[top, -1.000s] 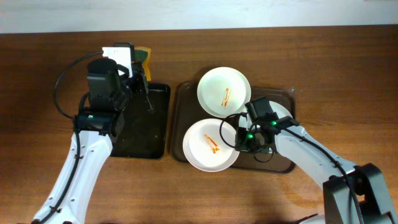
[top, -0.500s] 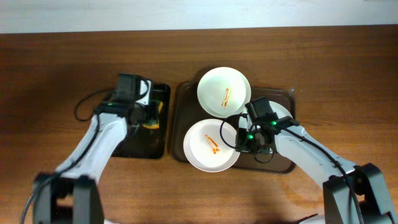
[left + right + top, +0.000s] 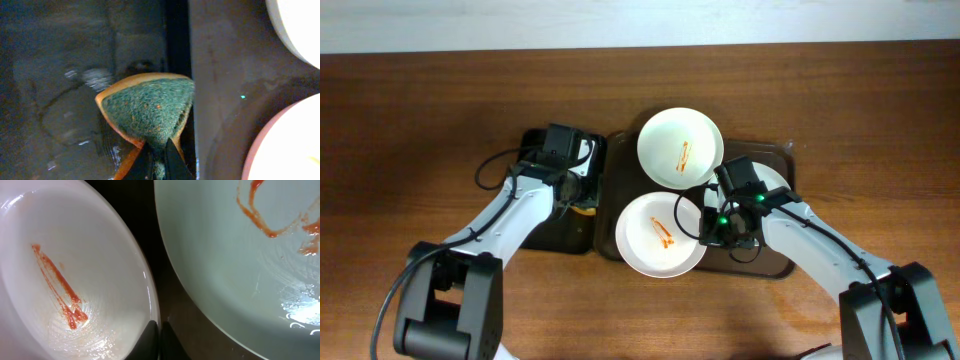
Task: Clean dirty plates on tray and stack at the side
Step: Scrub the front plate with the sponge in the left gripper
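Note:
Two white plates smeared with red sauce sit on the brown tray (image 3: 780,262): a far plate (image 3: 680,147) and a near plate (image 3: 655,235). A third plate (image 3: 778,180) lies mostly hidden under my right arm. My right gripper (image 3: 705,228) is shut on the near plate's right rim (image 3: 150,305). The right wrist view also shows another smeared plate (image 3: 240,255). My left gripper (image 3: 580,195) is shut on a green-and-orange sponge (image 3: 147,112), low over the right edge of the black tray (image 3: 545,235), right beside the brown tray (image 3: 225,75).
The black tray (image 3: 60,75) is wet, with streaks on its surface. In the left wrist view the far plate's rim (image 3: 300,25) and the near plate's rim (image 3: 290,145) lie to the right of the sponge. Bare wooden table (image 3: 400,120) surrounds both trays.
My left arm has swung right, back and down with the sponge, from the black tray's far side to its right edge. My right arm and the plates have not moved.

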Robot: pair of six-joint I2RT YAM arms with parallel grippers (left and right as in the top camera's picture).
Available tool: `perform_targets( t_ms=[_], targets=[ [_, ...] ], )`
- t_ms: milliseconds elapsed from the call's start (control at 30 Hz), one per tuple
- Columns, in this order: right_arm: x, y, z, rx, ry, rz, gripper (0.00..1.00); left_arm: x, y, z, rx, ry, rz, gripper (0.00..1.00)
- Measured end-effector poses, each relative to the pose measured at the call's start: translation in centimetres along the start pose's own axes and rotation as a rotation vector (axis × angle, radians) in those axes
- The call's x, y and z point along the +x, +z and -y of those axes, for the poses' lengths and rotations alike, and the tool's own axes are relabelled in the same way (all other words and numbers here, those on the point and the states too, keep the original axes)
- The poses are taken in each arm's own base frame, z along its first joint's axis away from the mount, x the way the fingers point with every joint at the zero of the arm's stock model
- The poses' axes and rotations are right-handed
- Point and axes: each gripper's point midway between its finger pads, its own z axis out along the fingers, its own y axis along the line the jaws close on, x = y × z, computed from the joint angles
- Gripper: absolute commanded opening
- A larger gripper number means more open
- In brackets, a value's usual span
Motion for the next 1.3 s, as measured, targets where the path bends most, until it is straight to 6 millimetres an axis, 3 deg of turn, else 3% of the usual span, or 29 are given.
perform_targets(
  t_ms=[67,133,233,267,400,533,733,1000,1167,1300],
  targets=[
    [0.0,0.0,0.0,0.000,0.000,0.000,0.04,-0.9,-0.8,-0.2,-0.019,0.003,0.023,0.00],
    [0.0,0.0,0.0,0.000,0.000,0.000,0.04,-2.9,-3.3,0.4,-0.014,0.011,0.106,0.00],
    [0.0,0.0,0.0,0.000,0.000,0.000,0.04,-5.8,-8.4,3.6,0.100,0.023,0.247,0.00],
    [0.0,0.0,0.0,0.000,0.000,0.000,0.04,-5.7,-9.0,5.3,0.175,0.017,0.246,0.00],
    [0.0,0.0,0.0,0.000,0.000,0.000,0.04,-2.8,-6.7,10.3,0.334,-0.060,0.099,0.00],
    [0.0,0.0,0.0,0.000,0.001,-0.001,0.04,2.4,-2.3,14.7,0.457,-0.163,-0.166,0.00],
    [0.0,0.0,0.0,0.000,0.000,0.000,0.04,5.3,-0.1,17.6,0.656,-0.222,-0.362,0.00],
    [0.0,0.0,0.0,0.000,0.000,0.000,0.04,7.1,-0.3,19.6,0.762,-0.222,-0.465,0.00],
    [0.1,0.0,0.1,0.003,0.002,-0.004,0.04,8.3,1.5,18.1,0.641,-0.223,-0.453,0.00],
    [0.1,0.0,0.1,0.005,0.003,-0.005,0.04,7.8,2.7,16.7,0.535,-0.211,-0.396,0.00]
  ],
)
